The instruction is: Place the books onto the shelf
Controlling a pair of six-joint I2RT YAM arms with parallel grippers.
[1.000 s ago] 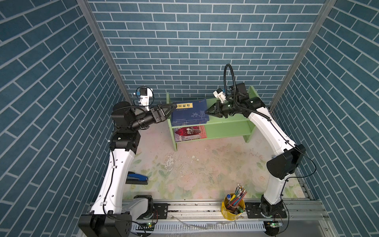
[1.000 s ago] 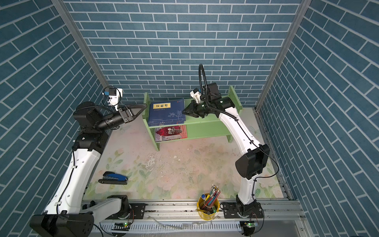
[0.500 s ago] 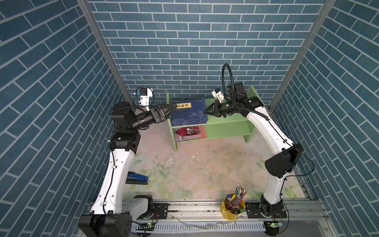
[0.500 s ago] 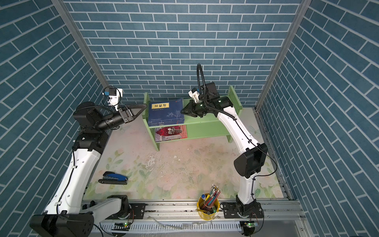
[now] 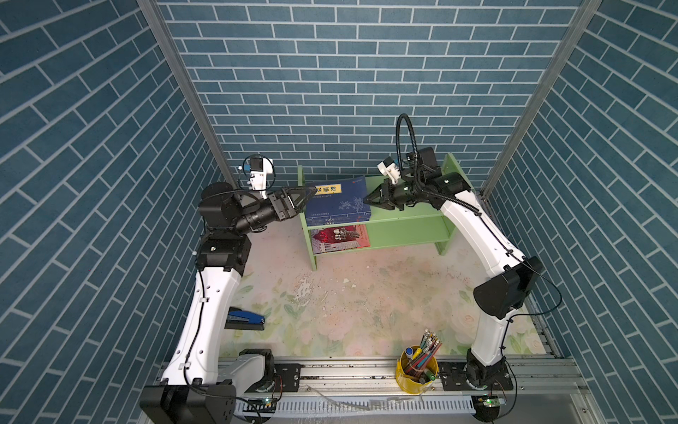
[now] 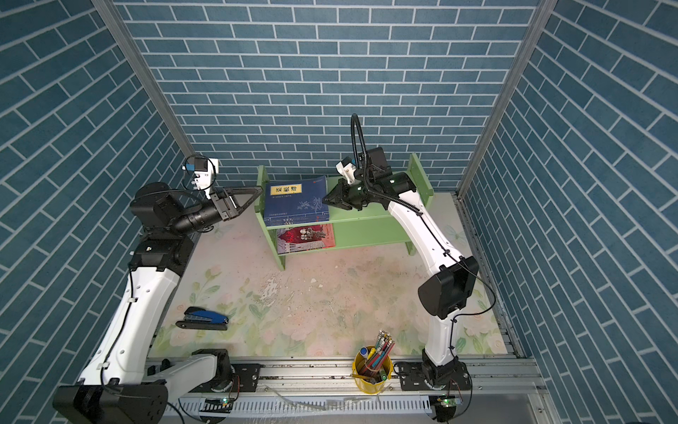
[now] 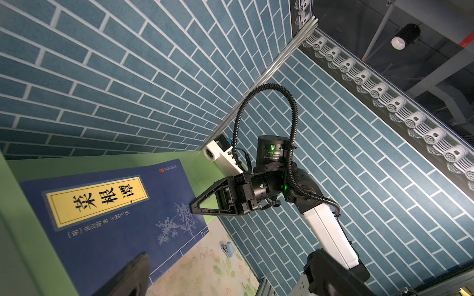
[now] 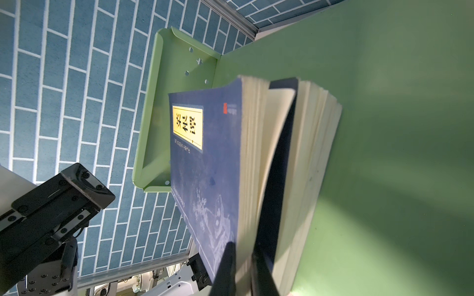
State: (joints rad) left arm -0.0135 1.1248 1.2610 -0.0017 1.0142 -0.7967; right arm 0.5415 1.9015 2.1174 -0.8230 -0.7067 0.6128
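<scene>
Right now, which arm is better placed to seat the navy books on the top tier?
Right, likely: the right gripper pinches the top navy book on the shelf; the left gripper hangs open beside it, holding nothing.

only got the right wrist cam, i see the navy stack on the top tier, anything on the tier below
observer: yes, one red-and-grey book lies flat on the shelf's lower tier, at its left end, under the navy stack.
operator: what about the other arm
observer: the left gripper is open and empty, up at the shelf's left side panel.
operator: any books lying loose
observer: none in both top views; the mat has a blue stapler on it, no book.
</scene>
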